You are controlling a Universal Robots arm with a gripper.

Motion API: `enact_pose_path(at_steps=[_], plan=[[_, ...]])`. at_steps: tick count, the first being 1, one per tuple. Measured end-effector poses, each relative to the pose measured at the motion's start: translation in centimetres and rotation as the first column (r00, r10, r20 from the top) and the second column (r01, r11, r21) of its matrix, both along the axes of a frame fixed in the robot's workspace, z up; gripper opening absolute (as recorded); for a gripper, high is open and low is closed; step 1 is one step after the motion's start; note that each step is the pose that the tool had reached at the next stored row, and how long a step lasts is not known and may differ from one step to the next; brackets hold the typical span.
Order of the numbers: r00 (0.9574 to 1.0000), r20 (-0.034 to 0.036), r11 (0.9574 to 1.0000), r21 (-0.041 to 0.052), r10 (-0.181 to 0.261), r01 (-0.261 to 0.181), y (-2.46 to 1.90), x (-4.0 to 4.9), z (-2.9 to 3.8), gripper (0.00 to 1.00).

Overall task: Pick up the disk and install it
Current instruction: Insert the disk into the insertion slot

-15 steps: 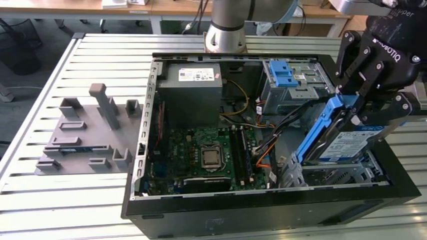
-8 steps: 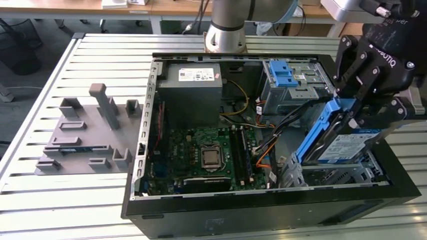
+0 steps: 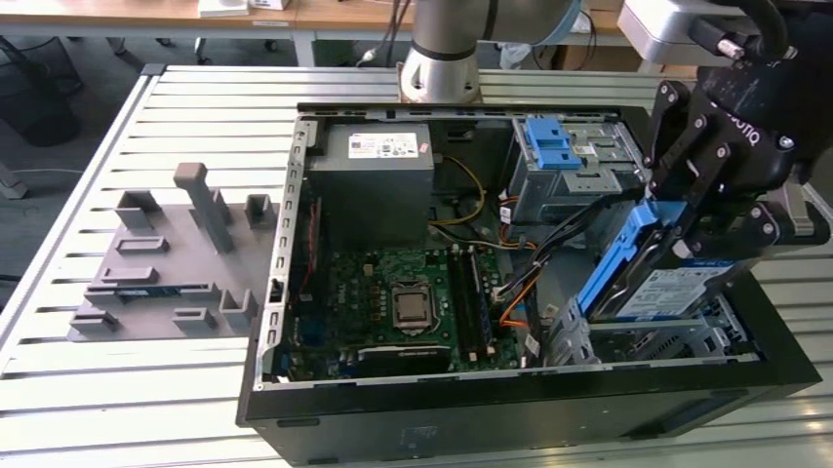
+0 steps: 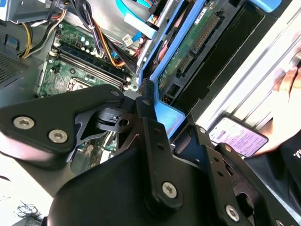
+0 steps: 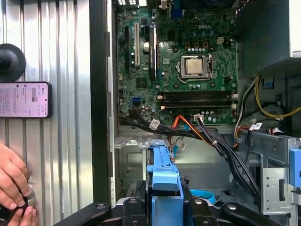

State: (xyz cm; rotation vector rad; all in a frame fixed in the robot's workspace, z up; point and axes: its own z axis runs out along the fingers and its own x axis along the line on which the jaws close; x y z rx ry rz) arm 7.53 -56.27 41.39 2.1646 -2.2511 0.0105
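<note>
My gripper [image 3: 688, 226] is shut on the disk [image 3: 654, 290], a silver drive with a blue-and-white label in a blue carrier. The disk hangs steeply tilted, almost on edge, over the metal drive cage [image 3: 651, 343] at the front corner of the open computer case [image 3: 521, 409], on the exterior view's right. In the second wrist view the disk's green circuit-board side [image 4: 188, 52] and its blue carrier [image 4: 165, 117] run out from between the black fingers [image 4: 146, 96]. The first wrist view has the blue carrier [image 5: 162, 175] clamped between the two fingers [image 5: 129, 207].
Inside the case are the motherboard [image 3: 404, 292], the grey power-supply box [image 3: 377, 171], a drive bay with a blue latch [image 3: 560, 146] and cable bundles [image 3: 547, 249]. A grey fixture plate [image 3: 170, 263] lies on the exterior view's left. A person's hand [image 5: 11, 188] and a phone [image 5: 23, 100] are beside the case.
</note>
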Motion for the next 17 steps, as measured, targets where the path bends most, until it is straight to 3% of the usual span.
enact_pose_path(at_steps=[17], plan=[[1.0,0.0,1.0,-0.0002,0.0,0.0,0.0,0.0,-2.06,0.36]])
